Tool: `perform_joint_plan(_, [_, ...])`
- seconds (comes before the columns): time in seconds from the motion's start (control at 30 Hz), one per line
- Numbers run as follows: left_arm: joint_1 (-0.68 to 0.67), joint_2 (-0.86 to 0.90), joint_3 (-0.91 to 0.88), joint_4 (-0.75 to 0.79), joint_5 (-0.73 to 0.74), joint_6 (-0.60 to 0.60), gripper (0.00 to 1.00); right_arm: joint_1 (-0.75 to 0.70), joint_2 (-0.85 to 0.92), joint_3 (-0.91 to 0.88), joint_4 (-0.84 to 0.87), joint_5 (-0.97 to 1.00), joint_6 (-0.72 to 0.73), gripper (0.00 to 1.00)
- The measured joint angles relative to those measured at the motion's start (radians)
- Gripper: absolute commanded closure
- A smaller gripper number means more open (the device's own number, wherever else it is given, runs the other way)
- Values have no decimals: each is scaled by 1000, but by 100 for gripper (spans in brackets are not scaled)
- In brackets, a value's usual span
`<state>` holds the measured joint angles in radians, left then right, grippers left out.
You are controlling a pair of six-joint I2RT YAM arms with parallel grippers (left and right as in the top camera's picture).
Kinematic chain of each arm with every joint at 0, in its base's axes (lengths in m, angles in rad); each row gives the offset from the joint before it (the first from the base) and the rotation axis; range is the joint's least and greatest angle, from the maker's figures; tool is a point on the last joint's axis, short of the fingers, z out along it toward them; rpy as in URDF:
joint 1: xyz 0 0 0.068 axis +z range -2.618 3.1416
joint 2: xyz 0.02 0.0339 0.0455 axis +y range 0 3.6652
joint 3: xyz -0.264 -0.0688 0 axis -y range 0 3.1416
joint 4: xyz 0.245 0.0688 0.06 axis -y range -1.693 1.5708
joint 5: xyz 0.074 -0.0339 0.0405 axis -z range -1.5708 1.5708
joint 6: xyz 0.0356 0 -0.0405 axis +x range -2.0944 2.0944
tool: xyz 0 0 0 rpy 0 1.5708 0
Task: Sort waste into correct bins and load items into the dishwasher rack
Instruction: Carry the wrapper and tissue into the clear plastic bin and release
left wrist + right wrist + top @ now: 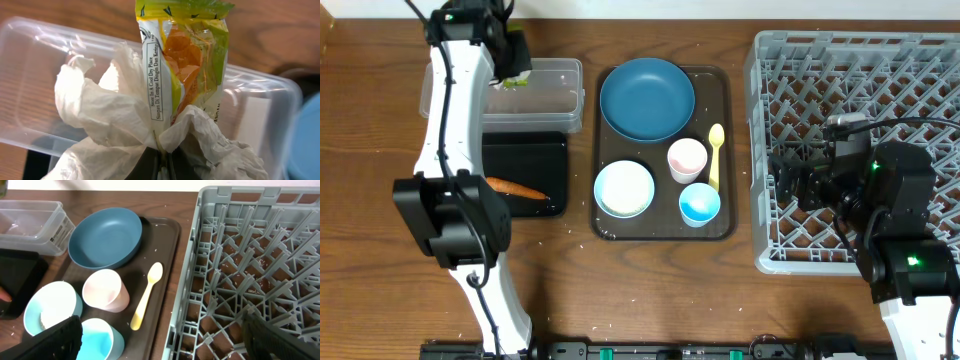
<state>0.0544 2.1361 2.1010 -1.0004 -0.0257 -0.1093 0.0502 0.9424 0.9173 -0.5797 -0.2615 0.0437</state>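
Observation:
My left gripper (pixel 510 62) hangs over the clear tub (pixel 555 95), shut on the yellow-green-orange wrapper (pixel 185 60) and the crumpled white napkin (pixel 105 120) together. The black tray (pixel 525 150) beside the tub holds an orange carrot-like stick (pixel 515 188). A dark blue plate (pixel 647 98), light blue bowl (pixel 624 188), pink cup (pixel 686 159), small blue cup (pixel 700 204) and yellow spoon (pixel 715 155) lie on the brown serving tray (pixel 725 90). My right gripper (pixel 790 185) stands open and empty over the left edge of the grey dishwasher rack (pixel 920 80).
The serving tray sits between the two bins and the rack. A few white rice grains (pixel 582 236) lie on the table by its front left corner. My left arm (pixel 455 150) stretches over the table's left side, partly above the black tray.

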Motion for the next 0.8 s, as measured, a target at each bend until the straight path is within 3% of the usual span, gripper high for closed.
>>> perform_joint_plan(0.3, [-5, 114, -16, -8, 10, -7, 93, 0, 0, 0, 0, 0, 0, 1])
perform_joint_plan(0.37, [-5, 127, -18, -12, 12, -8, 86, 0, 0, 0, 0, 0, 0, 1])
perform_joint_plan(0.43, [-5, 131, -18, -14, 13, -6, 66, 0, 0, 0, 0, 0, 0, 1])
perform_joint_plan(0.53, [-5, 130, -18, -13, 16, -12, 46, 0, 0, 0, 0, 0, 0, 1])
perform_joint_plan(0.8, [-5, 130, -18, -25, 19, -21, 42, 0, 0, 0, 0, 0, 0, 1])
